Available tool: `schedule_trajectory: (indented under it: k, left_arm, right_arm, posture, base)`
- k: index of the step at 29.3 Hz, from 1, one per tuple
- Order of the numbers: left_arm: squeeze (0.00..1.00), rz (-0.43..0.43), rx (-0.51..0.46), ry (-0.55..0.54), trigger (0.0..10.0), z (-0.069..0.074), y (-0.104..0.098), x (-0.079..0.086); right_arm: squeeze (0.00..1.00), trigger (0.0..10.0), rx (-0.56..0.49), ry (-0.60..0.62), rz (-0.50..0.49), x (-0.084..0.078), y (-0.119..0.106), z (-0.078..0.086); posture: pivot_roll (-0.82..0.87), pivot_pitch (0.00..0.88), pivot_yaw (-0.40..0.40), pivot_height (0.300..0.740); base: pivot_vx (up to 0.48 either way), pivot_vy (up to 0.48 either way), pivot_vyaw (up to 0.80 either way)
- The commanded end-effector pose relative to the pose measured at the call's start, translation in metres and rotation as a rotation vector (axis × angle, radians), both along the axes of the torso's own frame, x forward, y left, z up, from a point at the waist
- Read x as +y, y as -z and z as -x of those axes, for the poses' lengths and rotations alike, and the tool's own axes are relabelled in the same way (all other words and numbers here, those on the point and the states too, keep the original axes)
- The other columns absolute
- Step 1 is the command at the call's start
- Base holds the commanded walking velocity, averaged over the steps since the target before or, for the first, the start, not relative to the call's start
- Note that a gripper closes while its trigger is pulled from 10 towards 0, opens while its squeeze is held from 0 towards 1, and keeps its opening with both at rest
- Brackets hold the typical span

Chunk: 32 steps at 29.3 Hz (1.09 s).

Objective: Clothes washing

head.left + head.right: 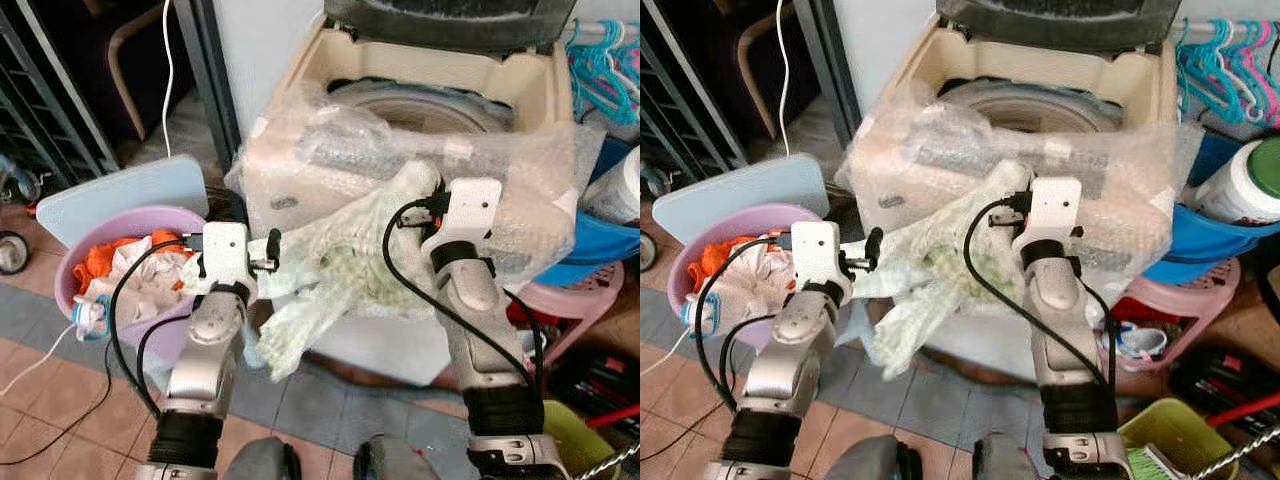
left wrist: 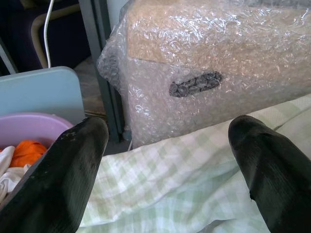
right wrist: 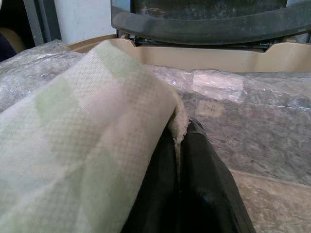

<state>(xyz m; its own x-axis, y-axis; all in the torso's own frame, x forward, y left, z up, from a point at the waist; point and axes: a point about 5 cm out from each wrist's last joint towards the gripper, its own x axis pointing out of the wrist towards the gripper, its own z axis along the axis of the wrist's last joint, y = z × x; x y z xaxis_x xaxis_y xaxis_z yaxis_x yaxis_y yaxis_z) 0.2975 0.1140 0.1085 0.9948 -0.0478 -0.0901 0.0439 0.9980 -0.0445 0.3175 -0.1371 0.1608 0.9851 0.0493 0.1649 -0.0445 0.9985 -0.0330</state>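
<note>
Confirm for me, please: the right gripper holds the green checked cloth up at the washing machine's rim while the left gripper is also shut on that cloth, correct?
Not quite. The left gripper is open: the left wrist view shows its fingers spread wide with the green checked cloth lying between them, not pinched. The rest stands: the right gripper is shut on the cloth at the washing machine's rim.

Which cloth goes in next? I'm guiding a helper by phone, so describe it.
Find the bubble-wrapped washing machine. Hanging down its front is the green-and-white checked cloth, its top pinched in the right claw. The basin's clothes are orange and white.
</note>
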Motion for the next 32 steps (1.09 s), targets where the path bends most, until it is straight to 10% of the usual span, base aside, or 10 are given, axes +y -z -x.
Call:
schedule_trajectory:
  k: [1, 11, 20, 32]
  left_arm:
    - [0.00, 0.005, 0.004, -0.010, 10.0, 0.000, -0.001, 0.001]
    - [0.00, -0.018, 0.011, -0.060, 10.0, 0.005, 0.002, 0.019]
    - [0.00, -0.083, 0.119, -0.111, 10.0, 0.040, 0.024, 0.052]
    - [0.00, -0.049, 0.094, -0.074, 10.0, 0.032, 0.017, 0.038]
  right_arm:
    - [0.00, 10.0, -0.038, 0.020, -0.002, -0.002, -0.008, -0.001]
    - [0.00, 10.0, -0.072, 0.044, 0.020, -0.008, -0.013, -0.002]
    - [0.00, 10.0, -0.093, 0.067, 0.026, -0.016, -0.019, -0.007]
    - [0.00, 10.0, -0.144, 0.023, 0.103, -0.002, -0.024, -0.008]
  posture:
    - [-0.01, 0.079, 0.048, 0.740]
    - [-0.02, 0.080, 0.058, 0.740]
    - [0.00, 0.081, 0.053, 0.740]
    - [-0.01, 0.070, 0.054, 0.740]
  base:
    - [0.000, 0.000, 0.00]
    - [0.000, 0.000, 0.00]
    - [0.000, 0.145, -0.15]
    - [0.000, 0.477, -0.25]
